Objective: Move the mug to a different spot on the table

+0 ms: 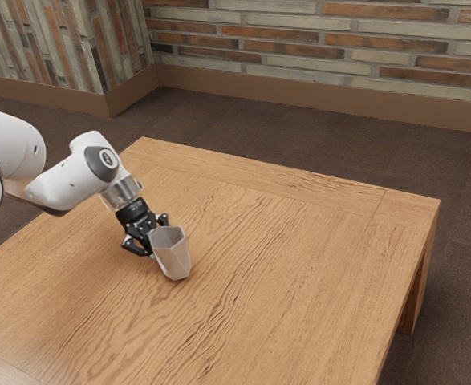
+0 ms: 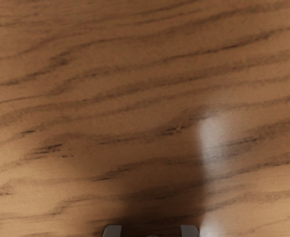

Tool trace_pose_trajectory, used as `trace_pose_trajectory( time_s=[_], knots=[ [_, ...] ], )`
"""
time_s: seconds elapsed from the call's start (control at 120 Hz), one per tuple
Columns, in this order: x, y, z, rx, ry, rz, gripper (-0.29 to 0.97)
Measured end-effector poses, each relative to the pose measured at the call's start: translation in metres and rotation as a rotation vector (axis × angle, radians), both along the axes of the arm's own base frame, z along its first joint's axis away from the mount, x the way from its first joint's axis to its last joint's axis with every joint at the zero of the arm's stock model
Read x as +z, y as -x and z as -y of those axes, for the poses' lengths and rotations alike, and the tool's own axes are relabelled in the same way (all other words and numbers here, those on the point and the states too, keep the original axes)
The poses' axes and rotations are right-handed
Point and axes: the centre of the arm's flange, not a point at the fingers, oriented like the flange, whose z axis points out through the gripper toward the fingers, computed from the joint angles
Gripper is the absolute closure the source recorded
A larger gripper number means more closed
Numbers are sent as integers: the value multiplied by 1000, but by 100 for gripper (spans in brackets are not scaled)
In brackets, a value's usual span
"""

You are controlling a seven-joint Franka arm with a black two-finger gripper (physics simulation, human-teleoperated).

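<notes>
From here the pincer [image 1: 149, 239] looks clamped on the rim of the grey mug [image 1: 173, 255], which hangs tilted, low at the tabletop [image 1: 299, 273] toward the exterior view's left. I'd want a firm squeeze, a slow level carry, then a gentle set-down on the bare wood beyond

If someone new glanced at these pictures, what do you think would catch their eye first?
Most likely the grey faceted mug, held tilted by the black gripper over the wooden table, toward the exterior view's left. Next would be the white arm reaching in from that side, and the brick wall behind.
</notes>
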Motion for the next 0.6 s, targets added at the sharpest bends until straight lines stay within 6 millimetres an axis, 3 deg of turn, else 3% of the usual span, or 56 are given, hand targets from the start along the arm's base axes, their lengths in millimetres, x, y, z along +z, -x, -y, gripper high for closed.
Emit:
trace_pose_trajectory(
  time_s=[0.067, 0.2, 0.317, 0.6],
  knots=[
    [-1, 0, -1, 2, -1, 0, 68],
    [-1, -1, -2, 10, -2, 7, 39],
    [-1, -1, -2, 13, -2, 11, 23],
    [9, -8, -26, 51, -27, 41, 6]
  ],
)
